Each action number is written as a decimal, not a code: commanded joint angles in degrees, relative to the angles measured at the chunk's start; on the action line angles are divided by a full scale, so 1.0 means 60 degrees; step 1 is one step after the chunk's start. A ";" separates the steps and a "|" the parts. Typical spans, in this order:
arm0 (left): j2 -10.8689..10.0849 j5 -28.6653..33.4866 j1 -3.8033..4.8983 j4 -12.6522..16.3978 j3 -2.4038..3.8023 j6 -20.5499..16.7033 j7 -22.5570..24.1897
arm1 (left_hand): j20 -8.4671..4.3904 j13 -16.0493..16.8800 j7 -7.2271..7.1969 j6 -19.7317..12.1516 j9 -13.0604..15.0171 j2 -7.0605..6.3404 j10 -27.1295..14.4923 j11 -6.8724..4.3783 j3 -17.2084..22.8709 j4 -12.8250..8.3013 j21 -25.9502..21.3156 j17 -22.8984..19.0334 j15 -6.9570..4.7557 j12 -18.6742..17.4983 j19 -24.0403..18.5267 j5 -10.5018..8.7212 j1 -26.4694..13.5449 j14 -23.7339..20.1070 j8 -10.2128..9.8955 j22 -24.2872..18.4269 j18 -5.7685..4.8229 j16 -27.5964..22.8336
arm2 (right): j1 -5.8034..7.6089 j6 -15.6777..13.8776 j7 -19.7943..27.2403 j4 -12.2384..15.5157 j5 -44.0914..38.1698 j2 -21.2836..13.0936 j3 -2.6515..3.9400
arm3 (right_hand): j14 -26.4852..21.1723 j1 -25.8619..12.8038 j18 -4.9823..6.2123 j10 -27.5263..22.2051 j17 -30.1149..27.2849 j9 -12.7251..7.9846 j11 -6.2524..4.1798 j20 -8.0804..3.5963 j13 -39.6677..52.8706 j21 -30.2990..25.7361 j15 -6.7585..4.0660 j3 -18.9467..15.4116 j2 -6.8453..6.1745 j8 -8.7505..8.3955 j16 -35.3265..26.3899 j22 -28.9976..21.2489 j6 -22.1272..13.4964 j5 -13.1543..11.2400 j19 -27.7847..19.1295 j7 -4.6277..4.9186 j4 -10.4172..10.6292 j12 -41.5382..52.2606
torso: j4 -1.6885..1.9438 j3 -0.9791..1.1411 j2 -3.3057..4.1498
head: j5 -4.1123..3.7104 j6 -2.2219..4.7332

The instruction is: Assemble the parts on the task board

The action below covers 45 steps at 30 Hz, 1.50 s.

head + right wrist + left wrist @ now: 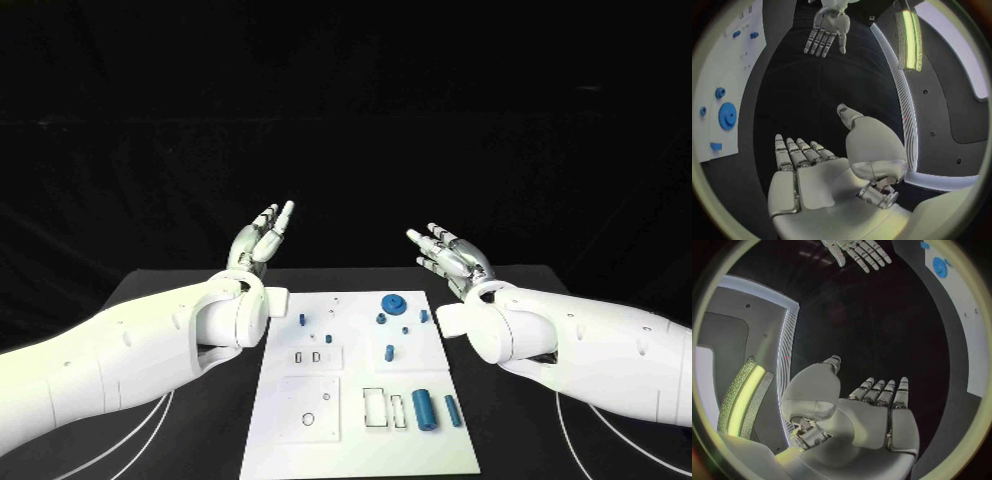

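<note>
we see the left robot hand (265, 237) and right robot hand (451, 255) raised, fingers spread, holding nothing. the task board (361, 400) lies mid-surface, long axis running away from us, blue parts (423, 408) lying on it.

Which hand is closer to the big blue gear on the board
Right. The right hand is raised just beyond the large blue gear, to its right; the left hand is raised farther off, past the board's left edge.

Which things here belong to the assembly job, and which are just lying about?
Job:
task board
blue gear
large blue cylinder
slim blue cylinder
left hand and right hand, both raised, holding nothing

Lying about:
black table only
</note>
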 commanded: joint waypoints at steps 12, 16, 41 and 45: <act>-0.0917 -0.0256 0.0108 0.0615 0.0002 0.0935 0.0427 | 0.0124 0.0513 0.1456 0.5224 0.1205 -0.1504 0.7042 0.0416 0.1292 -0.0887 0.2803 0.1413 -0.0169 0.1294 0.5325 0.0047 0.4158 0.6762 0.1820 0.1210 0.0521 0.2234 | 0.0785 0.1097 -0.0964 -0.0997 -0.5481 -0.0004 -0.0328 | 0.7686 0.3165 0.1080 0.7873 0.1135 0.1368 -0.0605 -0.0155 0.0443 0.2519 -0.0921 0.0918 -0.0764 0.2250 0.2098 0.0985 0.6714 0.0870 0.6017 0.1276 -0.1836 0.1065 | 0.0061 -0.0027 0.0378 | 0.0061 0.0031; -0.1122 -0.0420 0.0145 0.0834 0.0003 0.1024 0.0293 | 0.0035 0.0506 0.1280 0.6112 0.1367 -0.1799 0.7785 0.0215 0.1862 -0.1165 0.3134 0.1726 -0.0405 0.1222 0.5971 0.0052 0.4612 0.7516 0.2185 0.1249 0.0648 0.2480 | 0.0915 0.1288 -0.1252 -0.1127 -0.6716 0.0011 -0.0325 | 0.8336 0.3214 0.1074 0.8549 0.1188 0.1351 -0.0796 -0.0369 0.0430 0.2786 -0.1125 0.1162 -0.0984 0.2283 0.2115 0.1076 0.7245 0.0871 0.6424 0.1103 -0.1826 0.0910 | 0.0090 -0.0031 0.0500 | 0.0042 0.0079; -0.2657 -0.1560 0.0282 0.3203 0.0266 0.2104 -0.0621 | -0.0798 0.0547 0.0927 0.7119 0.1755 -0.2851 0.9710 -0.0290 0.3793 -0.1890 0.5795 0.3878 -0.1140 0.0597 0.6973 0.0024 0.4266 0.9238 0.2420 0.2561 0.0600 0.4541 | 0.1467 0.2821 -0.4517 -0.0489 -1.4730 -0.0157 -0.0291 | 1.2412 0.2895 0.0948 1.0758 0.5796 0.2364 -0.1774 -0.1744 0.1033 0.8203 -0.2491 0.1625 -0.2158 0.2486 0.5808 0.5180 0.8728 0.1749 0.8528 0.0276 -0.1197 0.0461 | 0.0299 -0.0145 0.1439 | -0.0263 0.0364; -0.2749 -0.1591 0.0285 0.3384 0.0311 0.2146 -0.0659 | -0.0806 0.0553 0.0926 0.7099 0.1814 -0.2870 0.9711 -0.0297 0.3809 -0.1920 0.6163 0.4216 -0.1153 0.0563 0.6828 0.0022 0.4160 0.9144 0.2391 0.2787 0.0602 0.5010 | 0.1461 0.2879 -0.4728 -0.0410 -1.5181 -0.0068 -0.0293 | 1.2717 0.2702 0.0647 1.0453 0.6921 0.2551 -0.1750 -0.1725 0.1140 0.9645 -0.2467 0.1667 -0.2336 0.2444 0.7098 0.7188 0.8628 0.1633 0.9537 0.0263 -0.1007 0.0444 | 0.0320 -0.0149 0.1533 | -0.0288 0.0351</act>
